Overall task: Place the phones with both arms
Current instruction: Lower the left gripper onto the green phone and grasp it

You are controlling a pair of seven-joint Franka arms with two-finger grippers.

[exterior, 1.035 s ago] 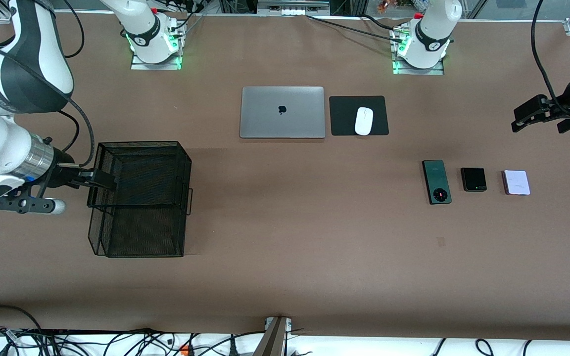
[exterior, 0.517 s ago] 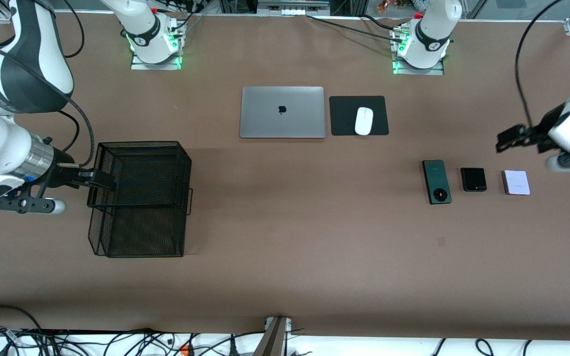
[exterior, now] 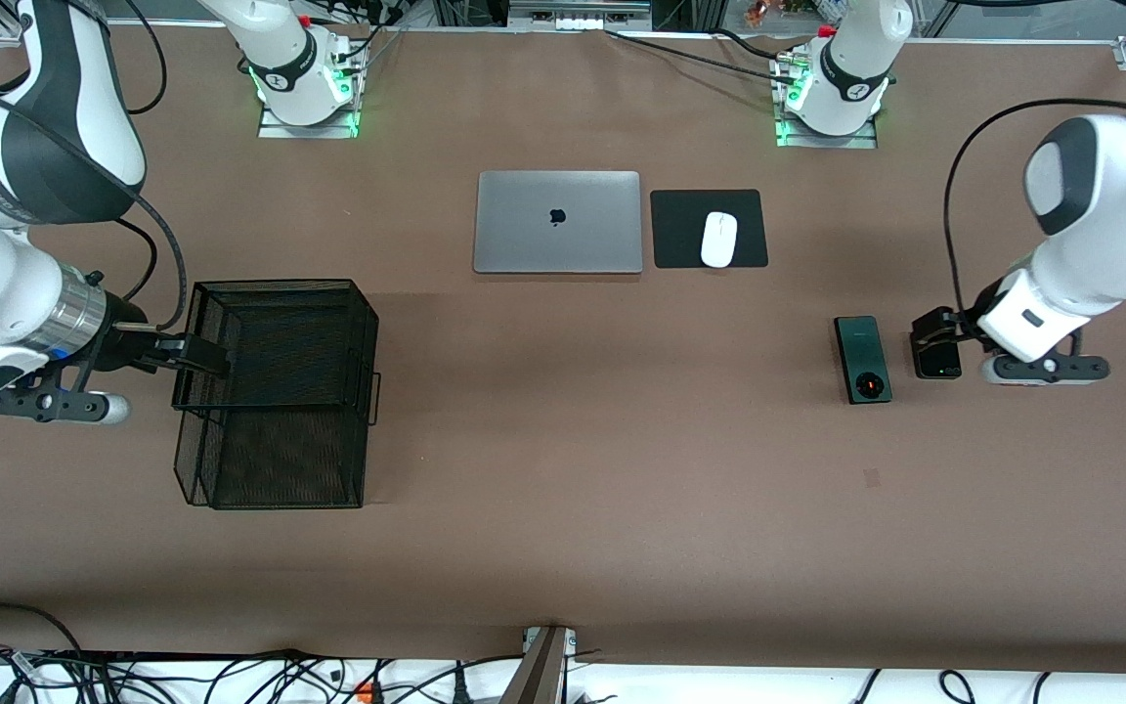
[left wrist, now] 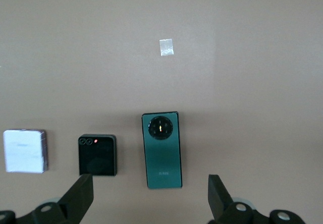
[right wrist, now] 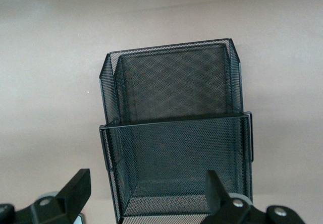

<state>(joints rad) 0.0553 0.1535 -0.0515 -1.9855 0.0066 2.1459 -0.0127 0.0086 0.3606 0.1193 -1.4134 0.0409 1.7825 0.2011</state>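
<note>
While unreadable on the green phone [left wrist: 162,150] — both fingers wide: left gripper [left wrist: 151,199] above phones; right gripper [right wrist: 146,193] at basket [right wrist: 174,133].

Even bright overhead light on my table [exterior: 563,548], no harsh glare; soft faint shadows beside my mesh basket [exterior: 275,391]; green glow at my bases; front view sharp; my wrist views slightly soft, my fingertips blurred at edge

The right arm [exterior: 30,137] carried pale lettering on its dark grey band, too foreshortened to spell out with certainty. A black apple logo sat on the closed grey laptop [exterior: 557,222]. Faint lettering on the dark-green phone [left wrist: 162,149] was unreadable.
</note>
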